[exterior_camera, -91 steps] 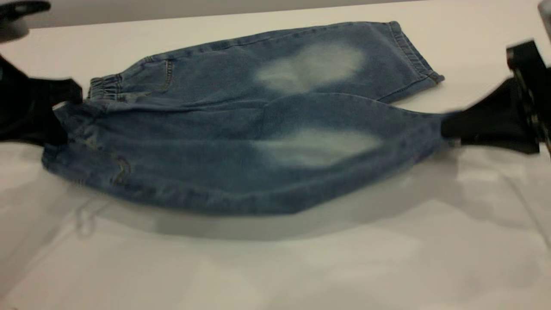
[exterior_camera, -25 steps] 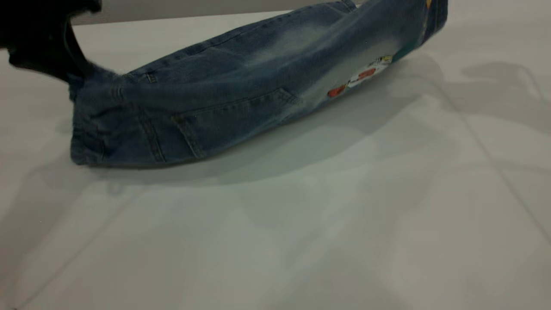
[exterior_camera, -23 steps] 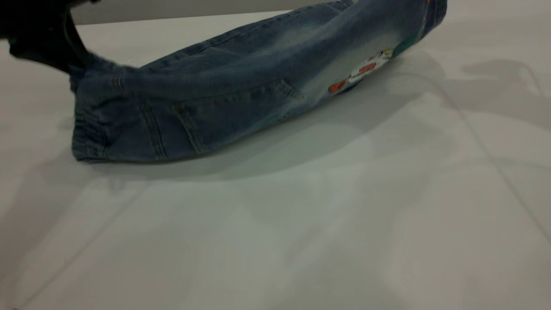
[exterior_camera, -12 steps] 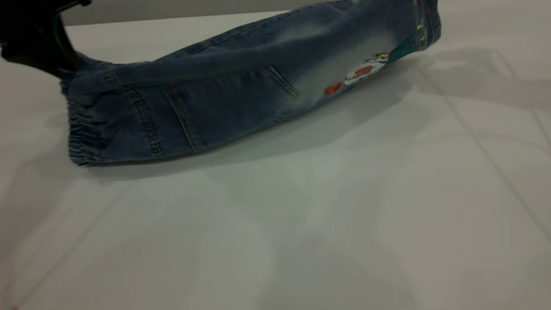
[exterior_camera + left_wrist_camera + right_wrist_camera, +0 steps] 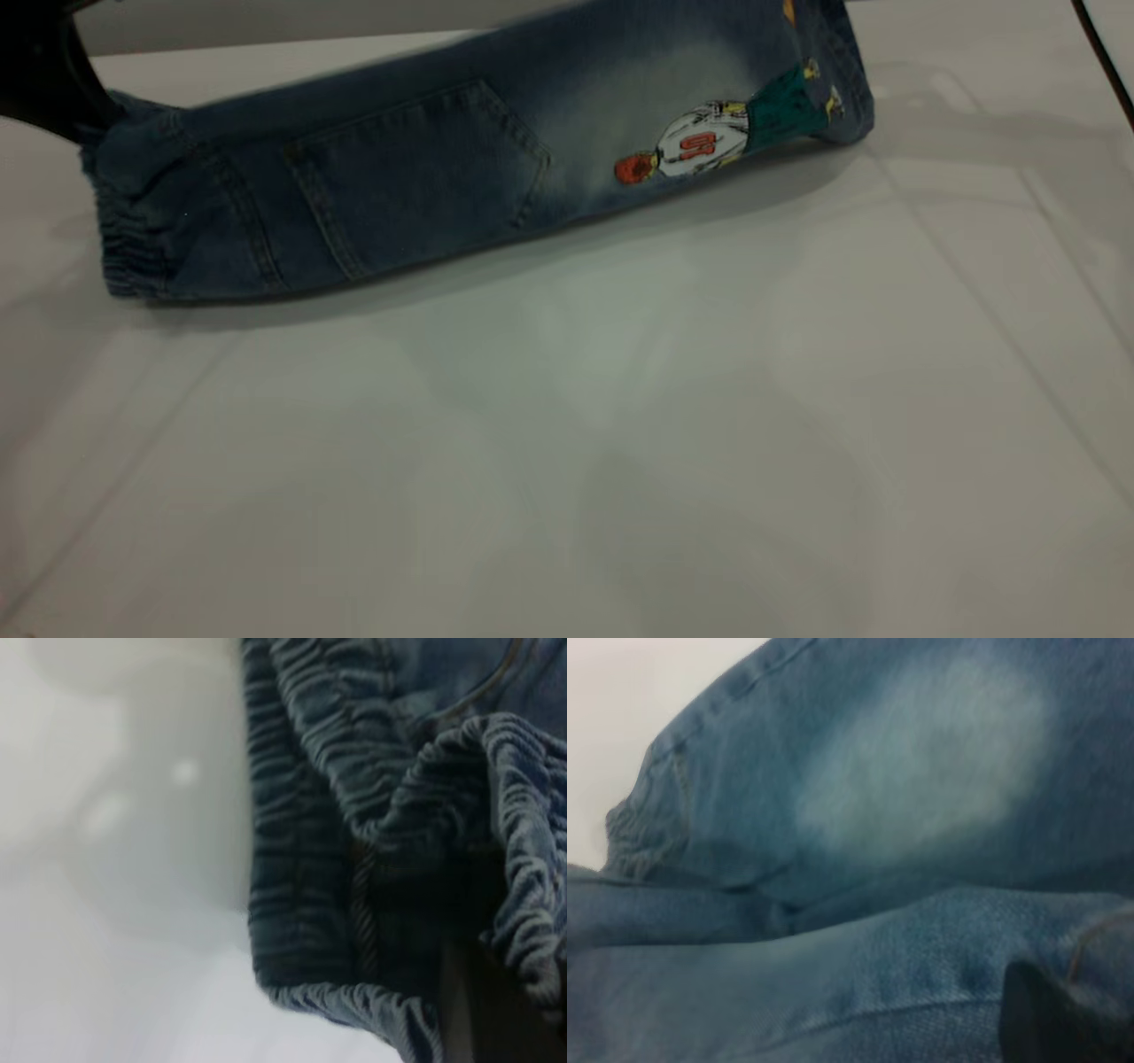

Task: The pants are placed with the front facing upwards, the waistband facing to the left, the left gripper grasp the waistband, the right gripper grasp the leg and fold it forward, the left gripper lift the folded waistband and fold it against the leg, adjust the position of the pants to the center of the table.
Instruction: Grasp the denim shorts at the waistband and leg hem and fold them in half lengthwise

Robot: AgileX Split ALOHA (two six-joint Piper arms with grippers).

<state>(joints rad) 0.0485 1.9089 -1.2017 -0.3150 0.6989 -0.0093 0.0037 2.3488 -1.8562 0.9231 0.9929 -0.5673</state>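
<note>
blue faded pants [image 5: 416, 177], white table [image 5: 620, 425]

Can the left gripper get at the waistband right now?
Probably yes: it appears to be there already. The left gripper meets the pants at the upper corner of the waistband, and the wrist view shows gathered elastic bunched right against it. Nothing sits between them.

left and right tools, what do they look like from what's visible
Little shows. The left tool is a matte black, curved, chunky shape at the exterior view's upper left edge. The right tool appears only as a dark, rounded finger tip in its wrist view. A thin dark cable crosses the upper right corner.
</note>
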